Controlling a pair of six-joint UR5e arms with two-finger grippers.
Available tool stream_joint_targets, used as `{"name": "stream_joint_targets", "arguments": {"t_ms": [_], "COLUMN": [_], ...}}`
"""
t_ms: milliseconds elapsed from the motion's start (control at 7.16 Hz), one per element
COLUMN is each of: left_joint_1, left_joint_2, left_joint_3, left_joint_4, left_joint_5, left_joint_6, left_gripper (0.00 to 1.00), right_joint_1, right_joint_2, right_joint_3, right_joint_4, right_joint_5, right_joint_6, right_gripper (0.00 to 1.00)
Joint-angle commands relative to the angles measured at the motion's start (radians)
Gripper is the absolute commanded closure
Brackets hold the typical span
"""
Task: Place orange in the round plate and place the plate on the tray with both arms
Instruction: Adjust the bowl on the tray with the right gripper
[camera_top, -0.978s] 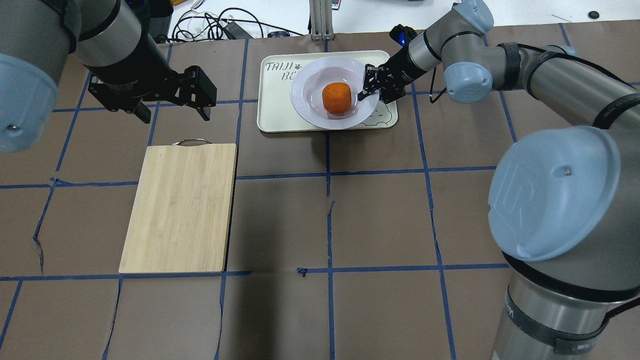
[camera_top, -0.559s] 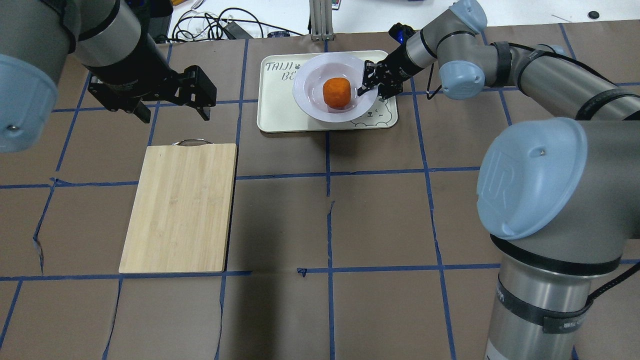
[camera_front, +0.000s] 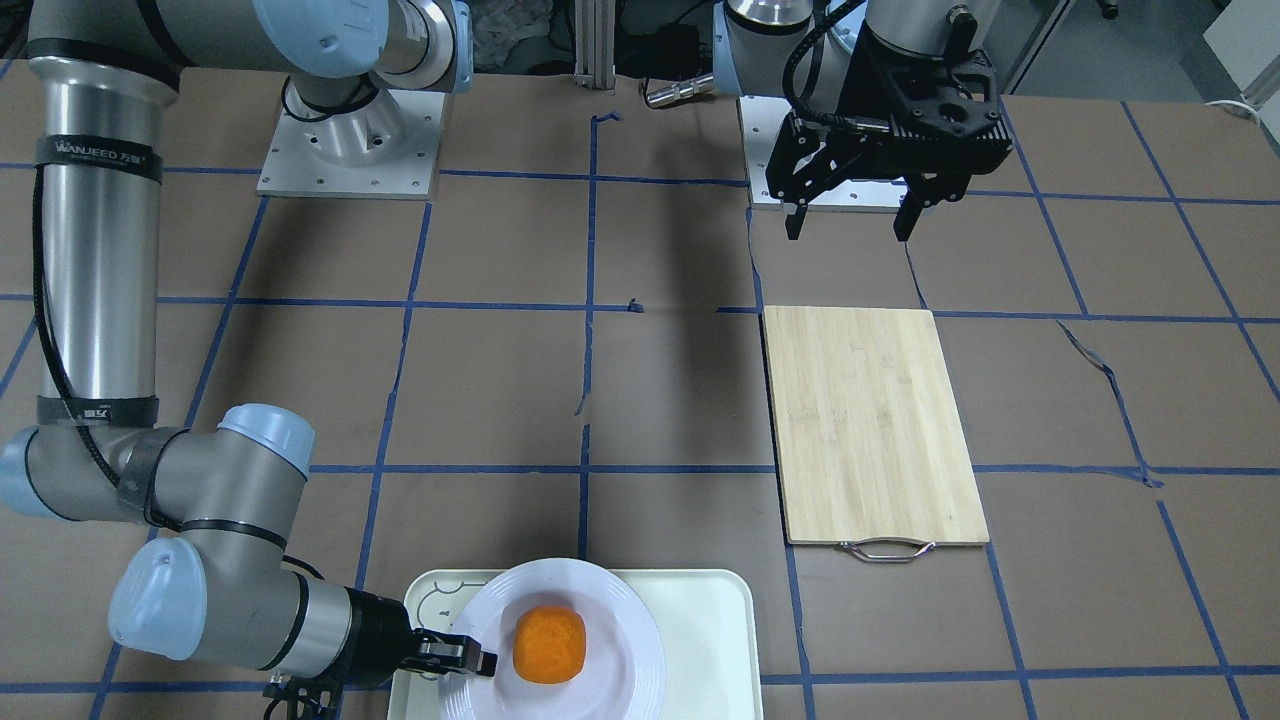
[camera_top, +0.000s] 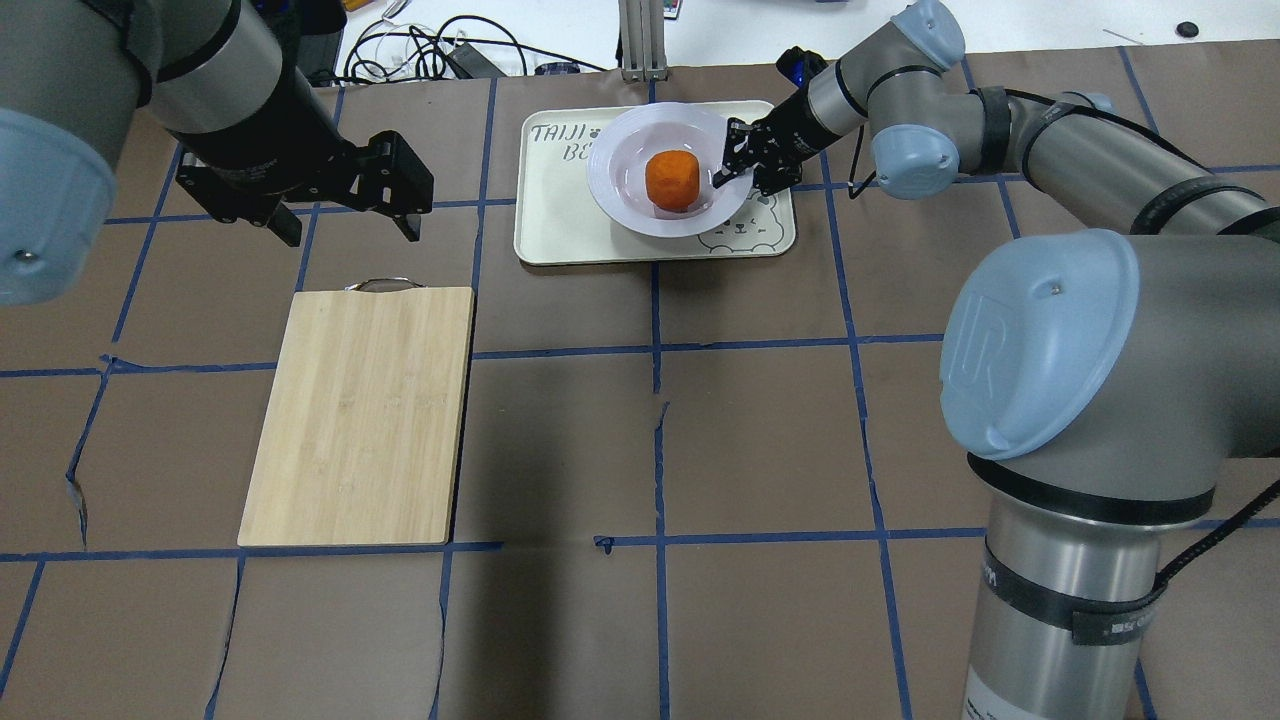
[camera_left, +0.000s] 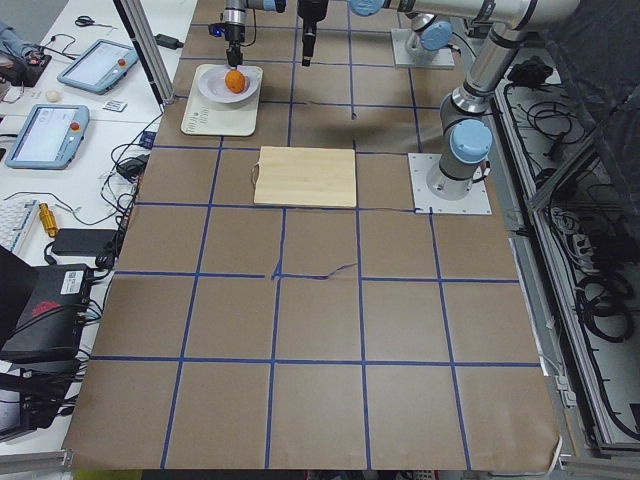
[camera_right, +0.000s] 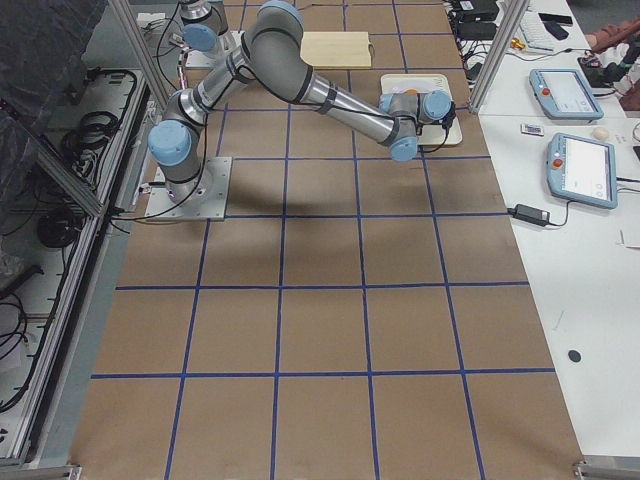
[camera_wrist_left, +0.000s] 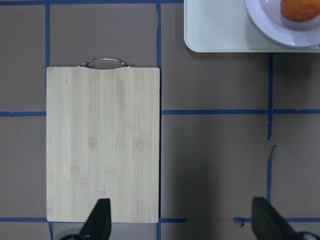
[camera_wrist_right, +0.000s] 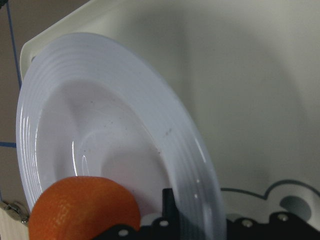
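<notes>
The orange (camera_top: 670, 180) lies in the bowl of the white round plate (camera_top: 625, 190). My right gripper (camera_top: 728, 172) is shut on the plate's right rim, one finger (camera_wrist_right: 167, 200) pressing on top of it. The plate hangs over the middle of the cream tray (camera_top: 555, 215); whether it touches the tray I cannot tell. From the front, the orange (camera_front: 549, 645), the plate (camera_front: 620, 640), the tray (camera_front: 705, 615) and the right gripper (camera_front: 470, 662) sit at the bottom edge. My left gripper (camera_top: 350, 232) hovers open and empty, left of the tray.
A bamboo cutting board (camera_top: 365, 415) with a metal handle lies on the left half of the table, below the left gripper (camera_front: 848, 225). Brown paper with blue tape lines covers the table. Cables and tablets lie beyond the far edge.
The right arm has carried the plate with the orange toward the far side, further over the tray, and lower. The left arm has not moved.
</notes>
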Motion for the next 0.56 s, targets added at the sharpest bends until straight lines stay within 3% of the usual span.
{"name": "stream_joint_targets", "arguments": {"t_ms": [0, 140, 279, 419], "left_joint_1": [0.0, 0.0, 0.0, 0.0], "left_joint_2": [0.0, 0.0, 0.0, 0.0], "left_joint_3": [0.0, 0.0, 0.0, 0.0], "left_joint_4": [0.0, 0.002, 0.002, 0.002], "left_joint_5": [0.0, 0.0, 0.0, 0.0], "left_joint_6": [0.0, 0.0, 0.0, 0.0], "left_gripper": [0.0, 0.0, 0.0, 0.0], "right_joint_1": [0.001, 0.001, 0.001, 0.001], "right_joint_2": [0.013, 0.013, 0.013, 0.013], "right_joint_3": [-0.001, -0.001, -0.001, 0.0], "right_joint_4": [-0.005, -0.011, -0.011, -0.011], "right_joint_5": [0.001, -0.001, -0.002, -0.002], "right_joint_6": [0.006, 0.006, 0.004, 0.003], "right_gripper": [1.0, 0.89, 0.59, 0.44]}}
